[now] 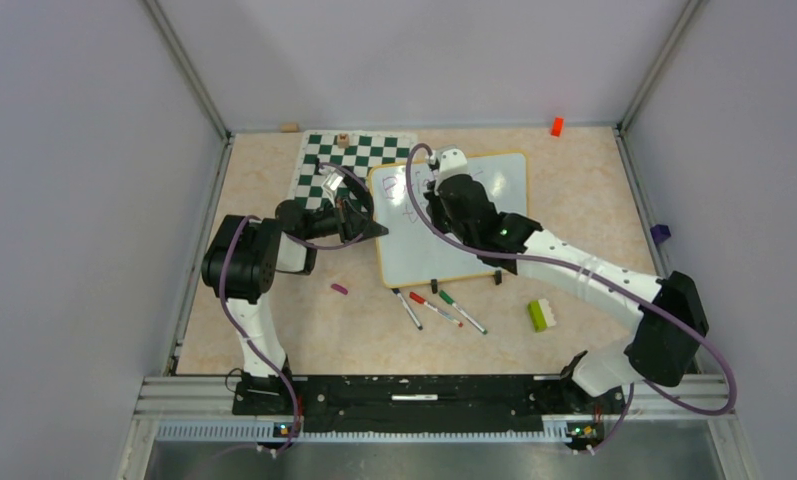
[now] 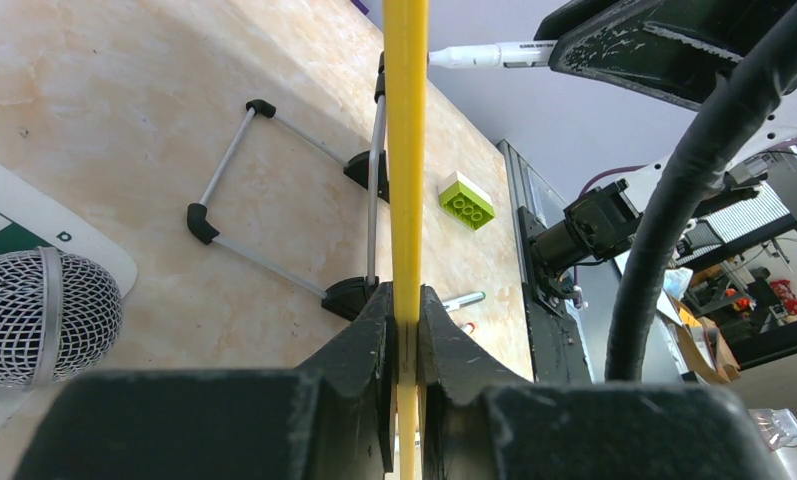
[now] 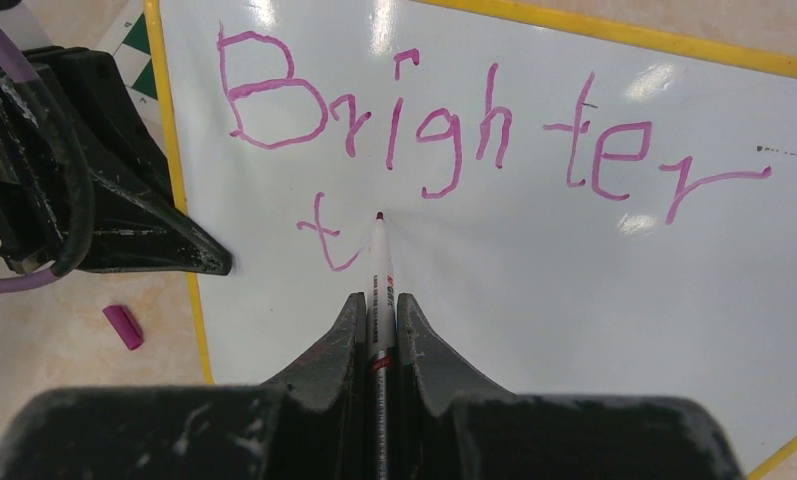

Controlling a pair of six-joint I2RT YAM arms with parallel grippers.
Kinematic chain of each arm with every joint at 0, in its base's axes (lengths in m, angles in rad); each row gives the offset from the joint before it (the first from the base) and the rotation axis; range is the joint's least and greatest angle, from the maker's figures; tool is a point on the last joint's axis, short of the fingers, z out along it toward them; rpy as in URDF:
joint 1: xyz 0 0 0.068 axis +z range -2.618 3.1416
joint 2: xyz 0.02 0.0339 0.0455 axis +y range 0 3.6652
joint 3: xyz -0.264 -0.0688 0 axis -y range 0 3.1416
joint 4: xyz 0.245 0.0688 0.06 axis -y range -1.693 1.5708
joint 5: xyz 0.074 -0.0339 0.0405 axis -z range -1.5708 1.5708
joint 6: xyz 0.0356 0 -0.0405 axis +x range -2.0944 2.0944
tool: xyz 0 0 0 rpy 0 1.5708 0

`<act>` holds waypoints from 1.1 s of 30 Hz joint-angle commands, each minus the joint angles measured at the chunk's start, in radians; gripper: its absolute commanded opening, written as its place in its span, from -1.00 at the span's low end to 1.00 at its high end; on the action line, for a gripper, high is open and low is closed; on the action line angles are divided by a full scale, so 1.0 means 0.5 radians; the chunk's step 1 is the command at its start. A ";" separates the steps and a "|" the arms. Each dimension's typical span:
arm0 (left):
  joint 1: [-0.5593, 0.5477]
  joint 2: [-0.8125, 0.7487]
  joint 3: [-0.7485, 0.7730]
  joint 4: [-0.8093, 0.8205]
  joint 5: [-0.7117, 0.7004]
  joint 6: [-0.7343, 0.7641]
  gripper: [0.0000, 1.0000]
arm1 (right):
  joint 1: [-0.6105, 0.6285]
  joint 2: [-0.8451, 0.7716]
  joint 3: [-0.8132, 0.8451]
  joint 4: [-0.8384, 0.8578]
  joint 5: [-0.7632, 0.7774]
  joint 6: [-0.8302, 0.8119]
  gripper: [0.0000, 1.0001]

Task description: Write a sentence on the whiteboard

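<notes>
The whiteboard (image 1: 499,185), white with a yellow rim, lies slanted in the middle of the table. My left gripper (image 1: 376,229) is shut on its left rim; in the left wrist view the yellow rim (image 2: 406,150) runs straight up from between the closed jaws of the left gripper (image 2: 406,312). My right gripper (image 1: 436,186) is over the board, shut on a white marker (image 3: 379,262). The marker's purple tip touches the board (image 3: 574,290) just right of a lone "t". The sentence (image 3: 454,125) reads "Brighter" in purple, with that "t" starting a second line.
A green-and-white chess mat (image 1: 352,158) lies behind the board, a small piece on it. Three markers (image 1: 439,308) and a purple cap (image 1: 339,288) lie in front. A green-white brick (image 1: 542,315) sits front right, an orange block (image 1: 556,126) at the back. Wire stand legs (image 2: 274,190) jut under the board.
</notes>
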 commanded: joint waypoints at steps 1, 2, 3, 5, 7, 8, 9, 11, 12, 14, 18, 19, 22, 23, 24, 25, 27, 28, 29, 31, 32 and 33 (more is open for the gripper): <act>0.011 -0.015 0.056 0.246 0.008 -0.015 -1.00 | -0.020 -0.021 0.113 0.065 -0.036 -0.023 -1.00; 0.011 -0.015 0.056 0.246 0.007 -0.017 -1.00 | -0.021 -0.013 0.114 0.074 -0.031 -0.025 -1.00; 0.011 -0.015 0.056 0.246 0.008 -0.017 -1.00 | -0.022 -0.002 0.119 0.079 -0.031 -0.030 -1.00; 0.011 -0.016 0.057 0.246 0.008 -0.016 -1.00 | -0.033 0.027 0.130 0.070 -0.027 -0.038 -1.00; 0.011 -0.015 0.056 0.246 0.008 -0.018 -1.00 | -0.037 0.063 0.135 0.050 -0.013 -0.040 -1.00; 0.011 -0.016 0.056 0.246 0.008 -0.017 -1.00 | -0.038 0.070 0.134 0.041 -0.008 -0.040 -1.00; 0.011 -0.015 0.055 0.246 0.008 -0.016 -1.00 | -0.041 0.076 0.135 0.036 -0.006 -0.038 -1.00; 0.011 -0.016 0.055 0.246 0.009 -0.015 -1.00 | -0.042 0.079 0.129 0.018 0.015 -0.031 -1.00; 0.011 -0.017 0.057 0.246 0.008 -0.016 -1.00 | -0.040 0.075 0.127 0.010 0.022 -0.031 -1.00; 0.011 -0.015 0.056 0.246 0.009 -0.017 -1.00 | -0.040 0.057 0.121 -0.003 0.038 -0.035 -1.00; 0.011 -0.015 0.058 0.246 0.009 -0.018 -1.00 | -0.041 -0.009 0.104 -0.026 0.037 -0.040 -1.00; 0.011 -0.015 0.058 0.246 0.008 -0.018 -1.00 | -0.041 -0.027 0.094 -0.021 0.024 -0.038 -1.00; 0.011 -0.018 0.056 0.246 0.007 -0.018 -1.00 | -0.044 -0.088 0.053 0.011 -0.038 -0.032 -1.00; 0.011 -0.015 0.059 0.246 0.008 -0.018 -1.00 | -0.040 -0.108 0.039 0.027 -0.059 -0.032 -1.00; 0.010 -0.017 0.057 0.245 0.008 -0.018 -1.00 | -0.040 -0.122 0.021 0.044 -0.077 -0.032 -1.00; 0.010 -0.015 0.058 0.246 0.009 -0.018 -1.00 | -0.041 -0.134 0.010 0.052 -0.100 -0.034 -1.00; 0.011 -0.015 0.060 0.246 0.007 -0.018 -1.00 | -0.044 -0.144 -0.006 0.059 -0.115 -0.032 -1.00; 0.011 -0.011 0.060 0.246 0.007 -0.018 -1.00 | -0.041 -0.147 -0.013 0.058 -0.121 -0.031 -1.00; 0.011 -0.012 0.060 0.246 0.009 -0.020 -1.00 | -0.041 -0.143 -0.015 0.058 -0.134 -0.032 -1.00; 0.011 -0.013 0.062 0.245 0.008 -0.021 -1.00 | -0.039 -0.132 -0.020 0.052 -0.143 -0.032 -1.00; 0.011 -0.010 0.065 0.246 0.008 -0.021 -1.00 | -0.041 -0.123 -0.019 0.048 -0.142 -0.033 -1.00; 0.010 -0.009 0.064 0.246 0.008 -0.021 -1.00 | -0.040 -0.113 -0.020 0.045 -0.139 -0.032 -1.00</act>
